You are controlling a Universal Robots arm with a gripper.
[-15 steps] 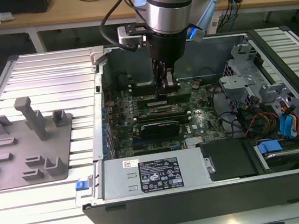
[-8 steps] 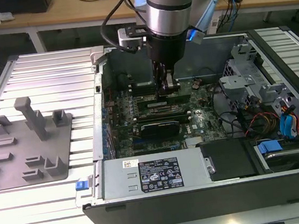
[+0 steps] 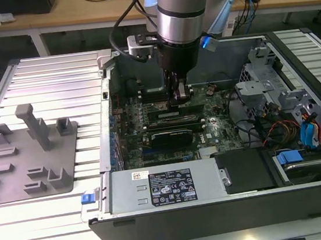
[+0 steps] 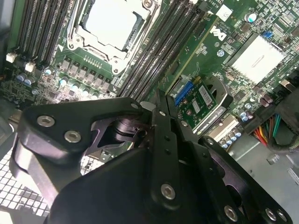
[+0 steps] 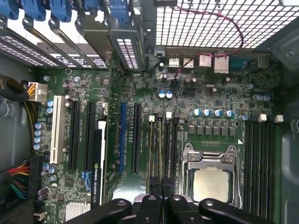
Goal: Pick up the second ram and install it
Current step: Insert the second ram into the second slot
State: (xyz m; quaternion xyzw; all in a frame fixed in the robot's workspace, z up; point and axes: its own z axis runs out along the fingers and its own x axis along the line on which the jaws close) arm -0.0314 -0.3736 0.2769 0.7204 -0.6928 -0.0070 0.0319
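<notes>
First wrist view puts the ram [image 5: 160,149] upright among the slots [image 5: 174,140] just ahead of the gripper [image 5: 161,183], its near end running in between the fingertips. We judge the pickup done and the seating in hand, though we cannot tell whether the ram is fully home. The jaws are drawn almost together and, as we read it, pinch the ram's thin edge.
</notes>
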